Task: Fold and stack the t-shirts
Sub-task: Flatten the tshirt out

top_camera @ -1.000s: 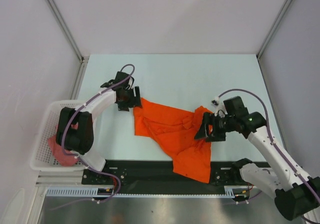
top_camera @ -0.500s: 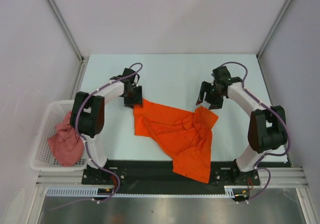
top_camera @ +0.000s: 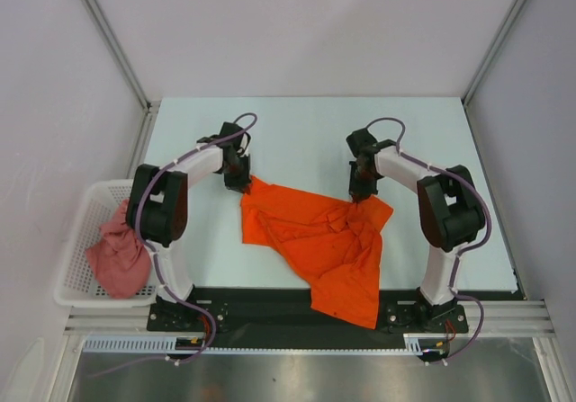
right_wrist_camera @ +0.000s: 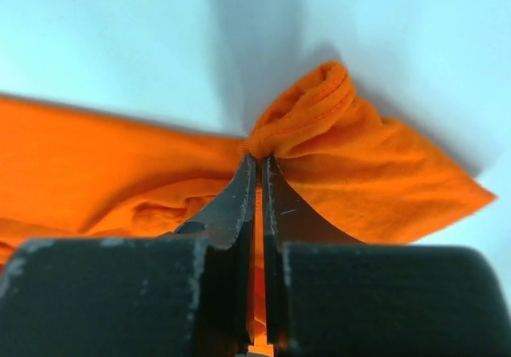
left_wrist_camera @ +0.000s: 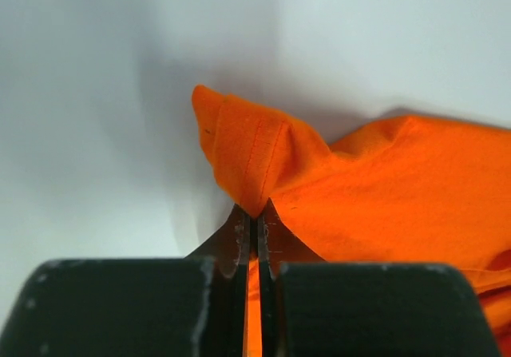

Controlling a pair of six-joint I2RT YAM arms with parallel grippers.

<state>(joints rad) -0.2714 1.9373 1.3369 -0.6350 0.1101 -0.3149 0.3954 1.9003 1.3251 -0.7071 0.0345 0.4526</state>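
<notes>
Both my jaws were clamped shut on the bright orange cloth t-shirt (top_camera: 324, 240).
My left jaws pinched a hemmed corner and my right jaws a bunched fold. The shirt lay rumpled on the pale bench (top_camera: 306, 132) between them. The dusty pink t-shirt (top_camera: 117, 254) sat in a white lattice basket (top_camera: 79, 213), well left of my left jaws.

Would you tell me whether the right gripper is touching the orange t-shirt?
Touching. The right wrist view shows the right gripper pinching a fold of the orange t-shirt.
</notes>
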